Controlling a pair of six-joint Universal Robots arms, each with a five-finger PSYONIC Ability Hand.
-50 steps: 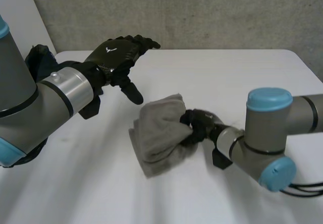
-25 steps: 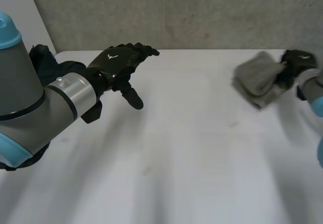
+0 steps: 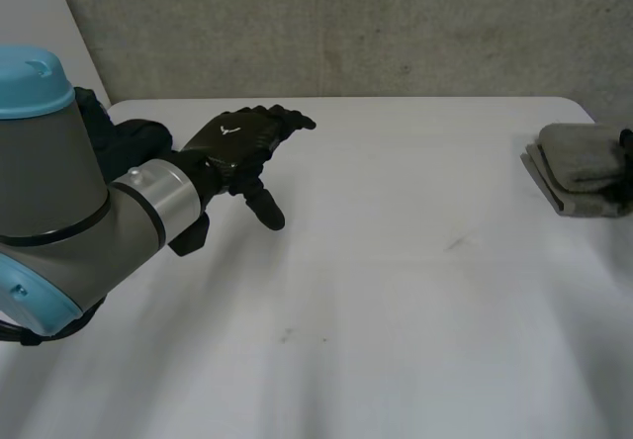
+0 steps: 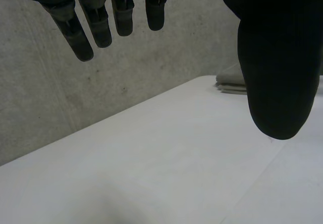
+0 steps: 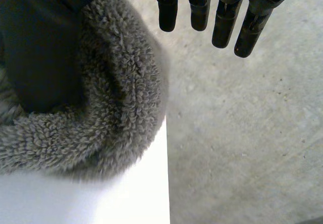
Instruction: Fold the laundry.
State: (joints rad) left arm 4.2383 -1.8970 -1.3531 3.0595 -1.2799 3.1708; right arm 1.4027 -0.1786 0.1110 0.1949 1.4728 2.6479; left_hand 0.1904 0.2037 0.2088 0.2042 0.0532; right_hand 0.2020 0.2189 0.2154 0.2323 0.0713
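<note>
Desk [image 3: 396,291] middle and front found bare: wide passage for a hand. Right edge taken by a folded towel [image 3: 584,167], the right hand [image 5: 40,47] laid on it, fingers [image 5: 224,17] straight. Left rear blocked by the left hand [image 3: 242,142], held flat over the desk; dark cloth [image 3: 99,123] heaped behind it.

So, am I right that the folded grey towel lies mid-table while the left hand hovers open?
Not quite: the head view shows the folded grey towel at the right edge of the table, not mid-table. The left hand does hover open.
</note>
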